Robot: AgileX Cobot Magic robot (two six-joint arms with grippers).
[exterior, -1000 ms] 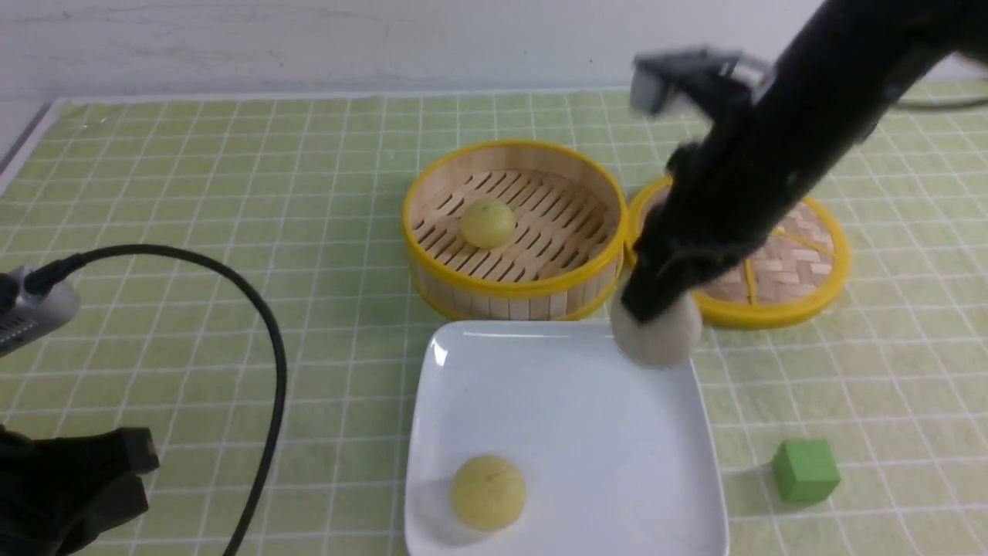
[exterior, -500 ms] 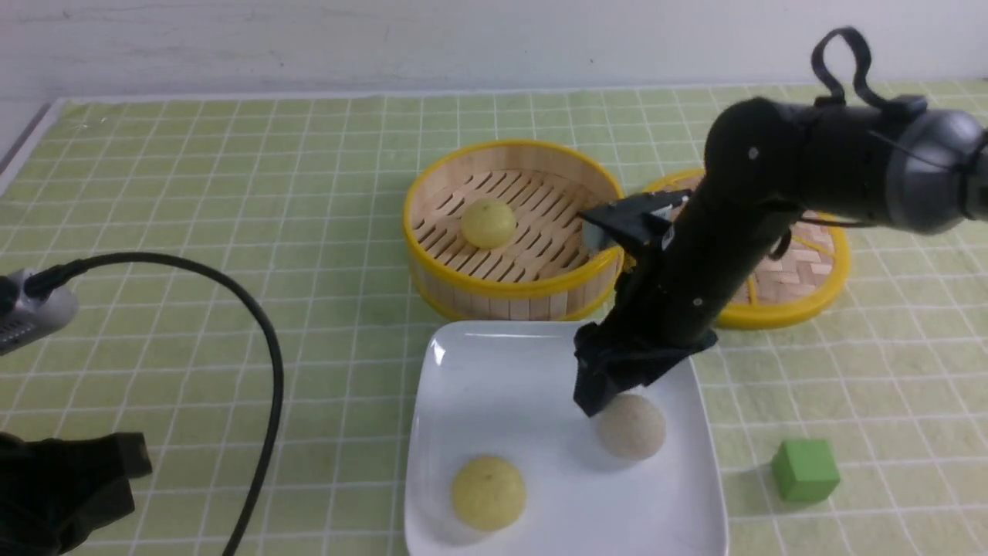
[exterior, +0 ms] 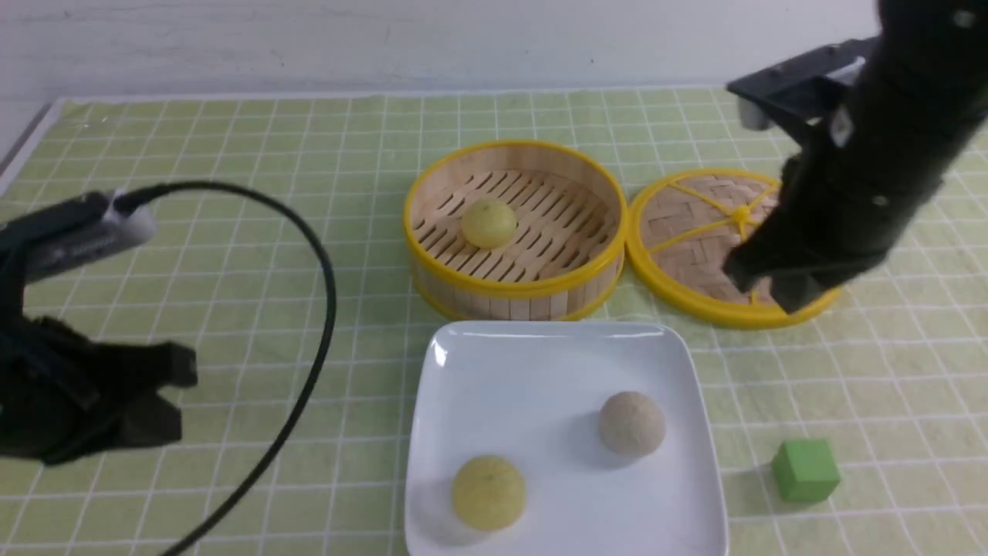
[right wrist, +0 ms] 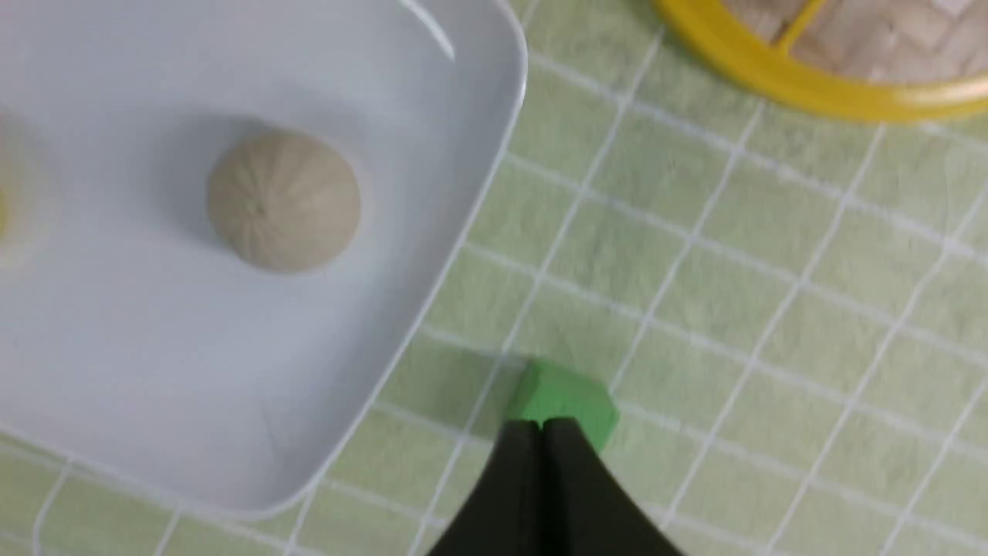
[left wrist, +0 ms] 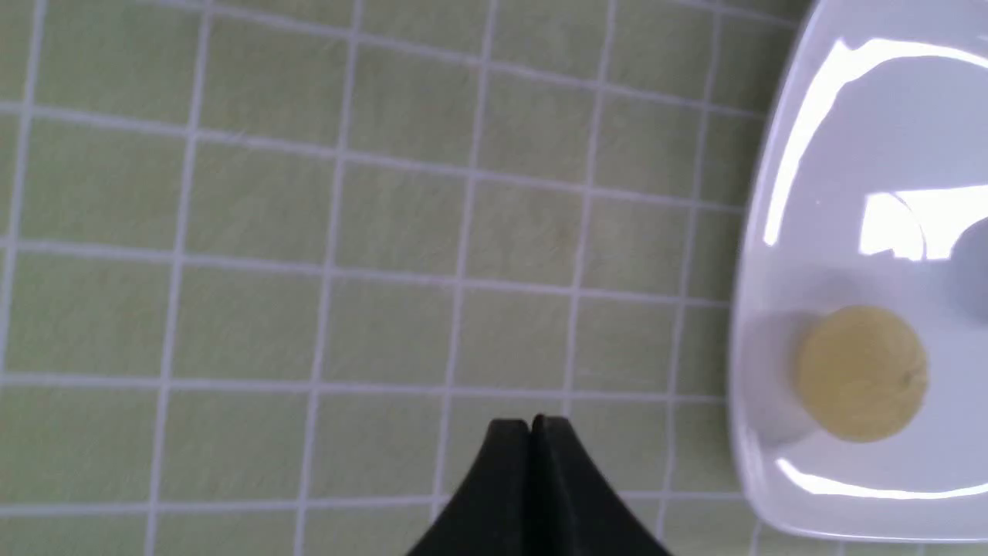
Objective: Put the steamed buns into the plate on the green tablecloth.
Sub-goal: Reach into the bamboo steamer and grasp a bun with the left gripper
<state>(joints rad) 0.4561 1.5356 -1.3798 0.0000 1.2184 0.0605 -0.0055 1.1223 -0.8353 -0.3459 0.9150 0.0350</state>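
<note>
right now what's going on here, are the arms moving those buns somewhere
A two-armed robot is emptying the bamboo steamer onto the white plate on the green tablecloth. A grey-beige bun and a pale yellow bun lie on the plate; the last yellow bun sits in the steamer, not yet moved. Neither arm holds anything: the right fingers are shut, hovering near the lid and the green cube, and the left fingers are shut over bare cloth beside the plate.

plate (exterior: 478,363): glossy, smooth, glazed white, light glare | green tablecloth (exterior: 231,139): matt cloth, fine weave | yellow bun (exterior: 488,492): matt, dull | grey-beige bun (exterior: 632,422): matt, faintly pleated | steamer (exterior: 515,289): bare wood slats, glossy yellow rim | lid (exterior: 695,232): woven bamboo strips, same glossy yellow rim | cube (exterior: 806,469): matt green
</note>
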